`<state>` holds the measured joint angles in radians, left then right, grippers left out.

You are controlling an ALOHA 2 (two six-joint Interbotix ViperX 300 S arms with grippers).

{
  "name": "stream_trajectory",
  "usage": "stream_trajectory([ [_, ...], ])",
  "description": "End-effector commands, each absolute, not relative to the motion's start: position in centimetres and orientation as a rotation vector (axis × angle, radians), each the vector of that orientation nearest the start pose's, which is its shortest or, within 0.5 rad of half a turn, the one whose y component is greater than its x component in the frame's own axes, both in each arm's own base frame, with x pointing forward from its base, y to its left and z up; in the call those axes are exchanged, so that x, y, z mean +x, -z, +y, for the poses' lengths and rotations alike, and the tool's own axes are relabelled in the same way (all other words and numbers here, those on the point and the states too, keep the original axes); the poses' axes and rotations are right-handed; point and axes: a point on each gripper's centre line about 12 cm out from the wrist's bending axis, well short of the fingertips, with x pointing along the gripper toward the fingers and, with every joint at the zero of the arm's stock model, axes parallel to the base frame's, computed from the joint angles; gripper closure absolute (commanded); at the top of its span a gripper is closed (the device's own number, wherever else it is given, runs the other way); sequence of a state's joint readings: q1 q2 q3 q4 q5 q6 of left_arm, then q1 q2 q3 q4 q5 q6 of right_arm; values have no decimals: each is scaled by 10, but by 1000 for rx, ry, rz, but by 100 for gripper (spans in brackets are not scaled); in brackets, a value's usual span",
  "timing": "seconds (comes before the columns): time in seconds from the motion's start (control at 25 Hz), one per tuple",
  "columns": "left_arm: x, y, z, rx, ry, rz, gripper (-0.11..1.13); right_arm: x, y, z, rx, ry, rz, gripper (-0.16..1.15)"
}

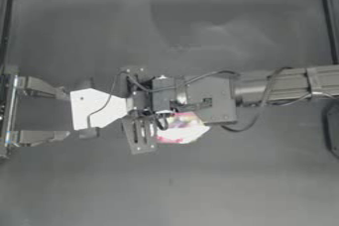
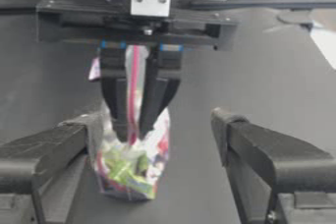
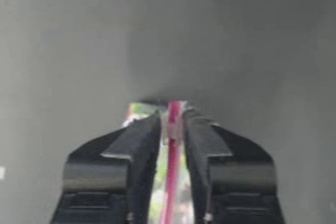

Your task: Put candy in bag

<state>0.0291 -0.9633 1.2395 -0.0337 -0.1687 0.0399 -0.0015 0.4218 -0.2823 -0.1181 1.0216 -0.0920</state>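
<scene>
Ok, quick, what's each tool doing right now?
Left tool: open, holding nothing, facing the bag.
Right tool: closed on the bag's pink strip.

The top camera looks straight down on the dark bench (image 1: pixel 165 190), both arms meeting toward its left side. The left wrist camera looks along the left hand (image 2: pixel 151 154) at the bag (image 2: pixel 134 169) and the right hand (image 2: pixel 138 120) close beyond. The right wrist camera sits very near the bag's strip (image 3: pixel 172 139), probably facing the bench.
</scene>
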Motion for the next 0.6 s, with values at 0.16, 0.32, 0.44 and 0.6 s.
stream_trajectory([
  [0.16, 196, -255, 7, 4, -36, 106, 5, 521, -249, -14, -202, 12, 1126, 47],
  [0.32, 196, -255, 6, 4, -35, 106, 5, 520, -252, -14, -213, 18, 1126, 63],
  [0.44, 196, -253, 6, 2, -35, 111, 5, 519, -256, -15, -213, 20, 1118, 76],
  [0.6, 195, -250, 6, -1, -36, 117, 5, 518, -262, -15, -216, 22, 1105, 86],
])
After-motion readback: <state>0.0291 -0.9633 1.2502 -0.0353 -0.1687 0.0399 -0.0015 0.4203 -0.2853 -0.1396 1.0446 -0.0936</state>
